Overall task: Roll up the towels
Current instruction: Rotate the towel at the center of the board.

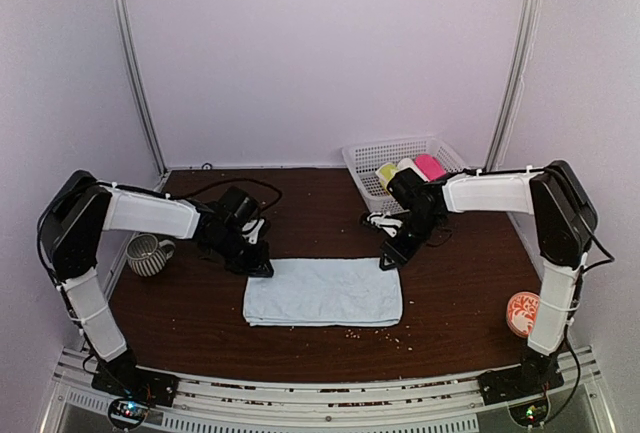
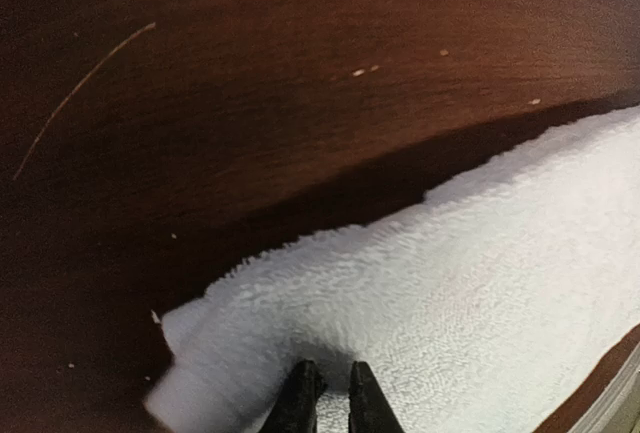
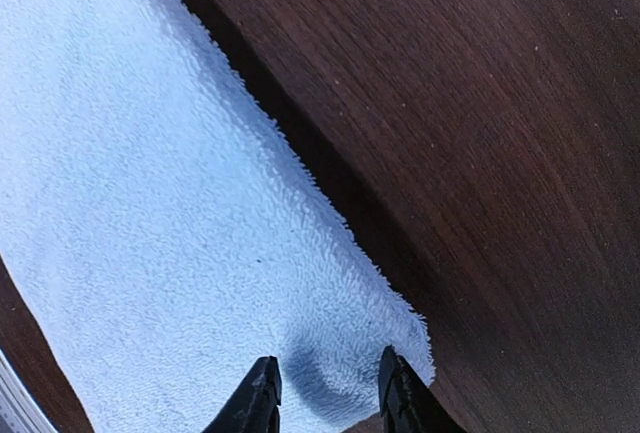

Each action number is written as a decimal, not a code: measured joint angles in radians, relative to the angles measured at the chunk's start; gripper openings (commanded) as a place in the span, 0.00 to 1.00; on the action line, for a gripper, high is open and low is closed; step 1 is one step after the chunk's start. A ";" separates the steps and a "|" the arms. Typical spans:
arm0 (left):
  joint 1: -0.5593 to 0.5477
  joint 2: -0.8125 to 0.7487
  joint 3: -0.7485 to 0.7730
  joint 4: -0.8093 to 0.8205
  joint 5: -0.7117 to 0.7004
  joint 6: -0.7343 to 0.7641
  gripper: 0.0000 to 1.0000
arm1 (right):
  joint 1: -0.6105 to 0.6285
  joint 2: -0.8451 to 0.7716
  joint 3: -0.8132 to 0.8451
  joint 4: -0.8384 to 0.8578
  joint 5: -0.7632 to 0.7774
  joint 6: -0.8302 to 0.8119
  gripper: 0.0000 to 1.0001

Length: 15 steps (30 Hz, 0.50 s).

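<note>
The dark wooden table (image 1: 200,323) carries the pale blue towel (image 1: 322,291), which lies folded into a flat rectangle in the middle, near the front edge. The 2 arms rise from their bases, bend at the outer sides and reach inward and down to the towel's 2 far corners.

The right gripper (image 3: 328,398) has its jaws partly open. The tips stand on the far right corner of the cloth, with a small dent between them.

The left gripper (image 2: 331,403) is at the far left corner. Its jaws are almost together, with only a thin gap. I cannot tell if cloth is pinched between them.

Behind the right arm, the white basket (image 1: 362,165) holds 3 rolls side by side: the yellow-green towel (image 1: 385,172), a cream roll (image 1: 408,167) and a pink roll (image 1: 430,166). A striped mug (image 1: 148,253) stands under the left arm.
</note>
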 measured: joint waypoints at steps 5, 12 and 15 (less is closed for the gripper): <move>0.000 0.073 0.046 -0.003 -0.061 0.018 0.14 | -0.002 0.033 -0.040 0.040 0.074 0.002 0.34; -0.002 0.270 0.312 -0.008 -0.138 0.093 0.21 | 0.005 -0.030 -0.134 0.076 0.088 -0.022 0.33; -0.002 0.385 0.487 -0.026 -0.177 0.148 0.25 | 0.024 -0.075 -0.180 0.011 0.024 -0.062 0.34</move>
